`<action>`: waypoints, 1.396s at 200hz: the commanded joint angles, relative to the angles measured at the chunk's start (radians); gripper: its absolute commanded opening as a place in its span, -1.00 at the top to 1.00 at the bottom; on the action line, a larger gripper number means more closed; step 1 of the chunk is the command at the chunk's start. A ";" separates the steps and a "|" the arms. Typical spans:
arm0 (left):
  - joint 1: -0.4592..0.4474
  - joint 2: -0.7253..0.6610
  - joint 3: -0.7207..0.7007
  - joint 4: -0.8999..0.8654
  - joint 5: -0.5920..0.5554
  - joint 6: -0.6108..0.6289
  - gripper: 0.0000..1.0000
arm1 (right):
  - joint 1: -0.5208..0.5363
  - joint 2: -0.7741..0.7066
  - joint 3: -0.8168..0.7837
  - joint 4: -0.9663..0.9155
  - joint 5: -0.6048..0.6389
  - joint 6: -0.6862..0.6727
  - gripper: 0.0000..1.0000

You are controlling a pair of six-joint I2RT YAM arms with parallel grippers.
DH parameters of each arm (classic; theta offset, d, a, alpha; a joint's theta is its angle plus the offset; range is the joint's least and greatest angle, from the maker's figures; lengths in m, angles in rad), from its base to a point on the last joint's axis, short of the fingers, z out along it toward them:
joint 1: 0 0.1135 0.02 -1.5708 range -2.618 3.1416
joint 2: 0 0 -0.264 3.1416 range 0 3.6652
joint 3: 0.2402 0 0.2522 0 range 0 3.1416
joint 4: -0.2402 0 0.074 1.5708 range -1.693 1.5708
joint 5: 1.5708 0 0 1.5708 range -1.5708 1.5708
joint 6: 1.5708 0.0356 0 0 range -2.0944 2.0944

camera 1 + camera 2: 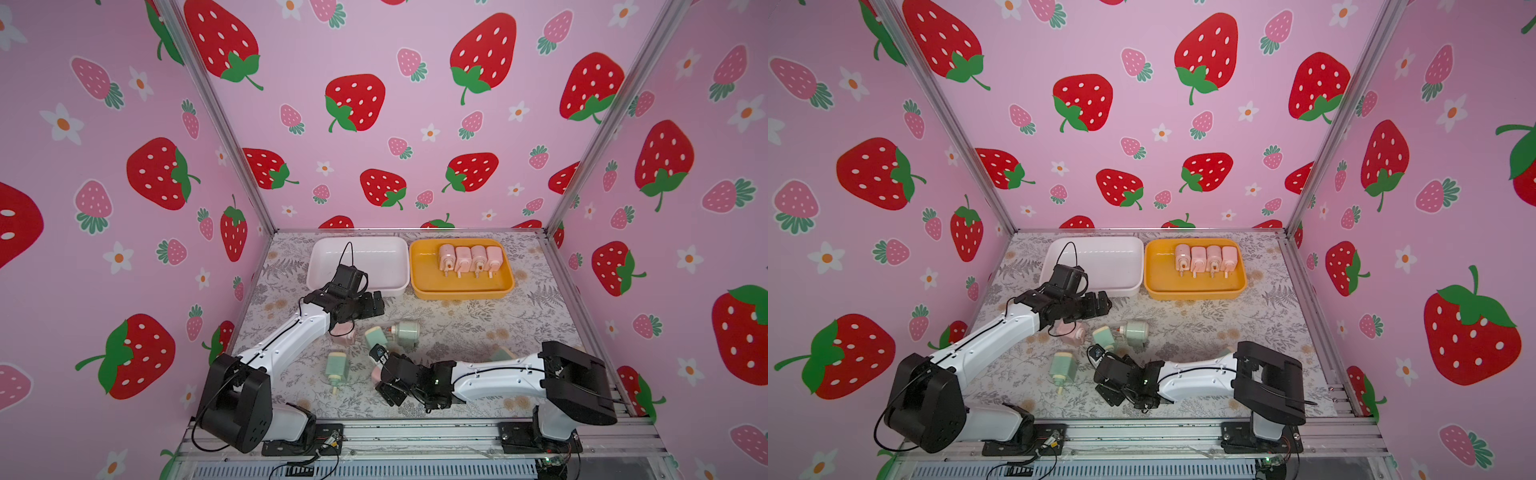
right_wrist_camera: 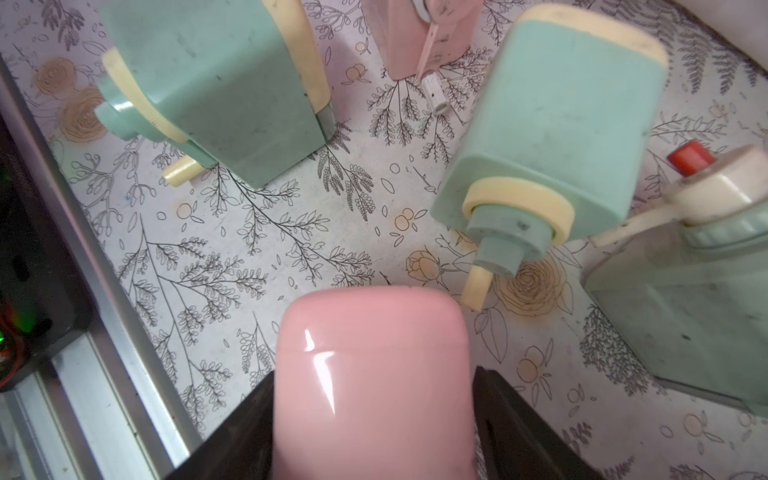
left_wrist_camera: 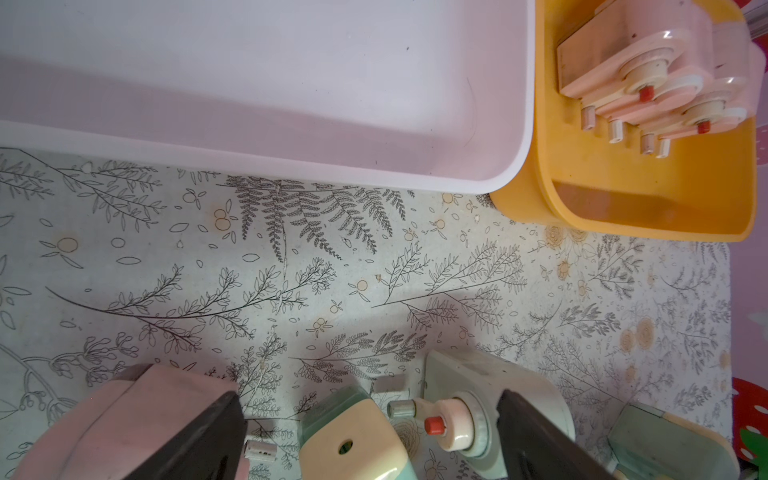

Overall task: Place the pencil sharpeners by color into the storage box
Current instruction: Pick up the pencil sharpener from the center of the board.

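Several pink pencil sharpeners lie in a row in the yellow storage box; the white storage box beside it holds nothing. On the mat lie three green sharpeners, with a pink one half under my left arm. My left gripper hangs open above them, touching none. My right gripper is closing on another pink sharpener, a finger against each side. The top views mostly hide it.
A fourth green sharpener peeks out behind my right forearm. The patterned walls close in the floral mat on three sides. The metal rail with both arm bases runs along the front edge.
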 commanded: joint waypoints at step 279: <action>-0.001 0.024 0.033 0.051 0.097 -0.012 -0.99 | -0.287 -0.416 -0.135 -0.002 -0.357 -0.105 1.00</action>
